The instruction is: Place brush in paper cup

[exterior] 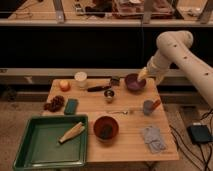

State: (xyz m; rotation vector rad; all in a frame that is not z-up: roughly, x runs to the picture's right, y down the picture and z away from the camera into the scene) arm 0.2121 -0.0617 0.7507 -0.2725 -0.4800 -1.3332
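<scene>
The brush [98, 88] lies flat near the table's back edge; its black handle points left and its paler end points right. The white paper cup [80, 79] stands upright just left of it, close behind the handle's end. My gripper [143, 74] hangs from the pale arm [172, 47] at the back right. It is above the right rim of the purple bowl [134, 82], well to the right of the brush and cup, and I see nothing in it.
On the wooden table [125, 145] are a small metal cup [109, 95], a silver spoon [122, 112], a grey cup with an orange tool [149, 106], a reddish bowl [105, 128], a grey cloth [152, 138], a green sponge [71, 106], an orange fruit [64, 85] and a green tray [30, 150].
</scene>
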